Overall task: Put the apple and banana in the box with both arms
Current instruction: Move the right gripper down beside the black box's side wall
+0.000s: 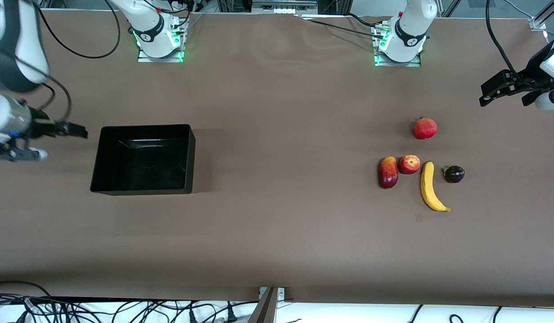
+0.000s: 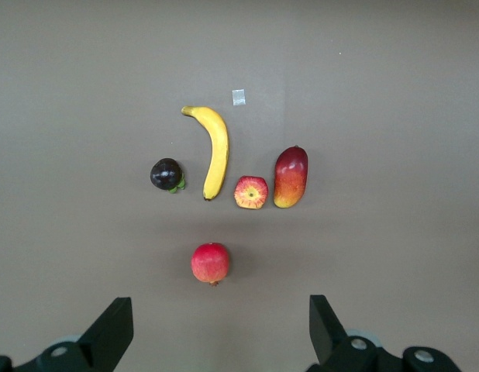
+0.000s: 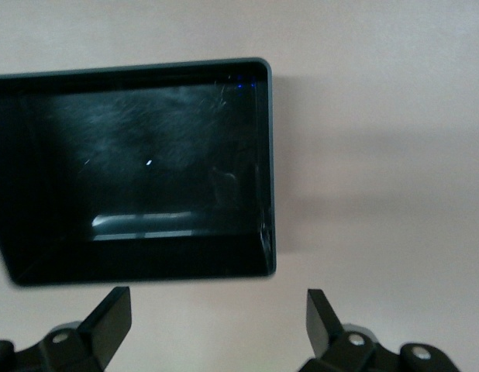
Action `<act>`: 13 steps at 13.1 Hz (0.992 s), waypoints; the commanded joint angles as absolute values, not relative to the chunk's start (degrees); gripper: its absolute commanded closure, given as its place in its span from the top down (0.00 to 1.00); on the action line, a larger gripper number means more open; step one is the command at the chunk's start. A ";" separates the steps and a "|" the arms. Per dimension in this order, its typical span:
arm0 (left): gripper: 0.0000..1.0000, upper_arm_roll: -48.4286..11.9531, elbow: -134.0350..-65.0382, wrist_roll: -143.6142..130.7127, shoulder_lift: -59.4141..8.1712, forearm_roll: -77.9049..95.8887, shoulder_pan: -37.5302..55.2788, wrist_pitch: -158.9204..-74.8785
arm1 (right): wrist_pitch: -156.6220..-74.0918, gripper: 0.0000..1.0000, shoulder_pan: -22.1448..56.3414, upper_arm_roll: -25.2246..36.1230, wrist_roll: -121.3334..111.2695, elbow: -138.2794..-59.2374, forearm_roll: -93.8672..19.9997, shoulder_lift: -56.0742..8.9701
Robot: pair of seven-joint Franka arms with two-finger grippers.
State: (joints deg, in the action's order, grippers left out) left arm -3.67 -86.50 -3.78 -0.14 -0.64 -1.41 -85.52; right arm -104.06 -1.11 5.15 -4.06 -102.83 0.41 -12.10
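The apple lies on the table between a mango-like fruit and the banana, toward the left arm's end. Both also show in the left wrist view, the apple beside the banana. The black box stands empty toward the right arm's end; its rim shows in the right wrist view. My left gripper is open and empty, up over the table's end past the fruits. My right gripper is open and empty, beside the box.
A red-and-orange mango-like fruit lies beside the apple. A red pomegranate lies farther from the front camera. A dark purple fruit lies beside the banana. A small tape patch lies near the banana's tip.
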 commanded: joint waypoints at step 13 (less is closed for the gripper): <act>1.00 -3.60 -84.81 -3.34 -1.41 -1.14 -1.76 -85.17 | -144.23 0.00 -1.93 9.32 -7.38 -129.02 3.44 -16.17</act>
State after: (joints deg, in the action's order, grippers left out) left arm -3.57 -86.50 -3.78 -0.57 -0.66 -1.60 -85.53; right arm -143.12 -1.44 9.53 -7.10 -128.30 4.43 -16.25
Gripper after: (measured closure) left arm 0.000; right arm 0.551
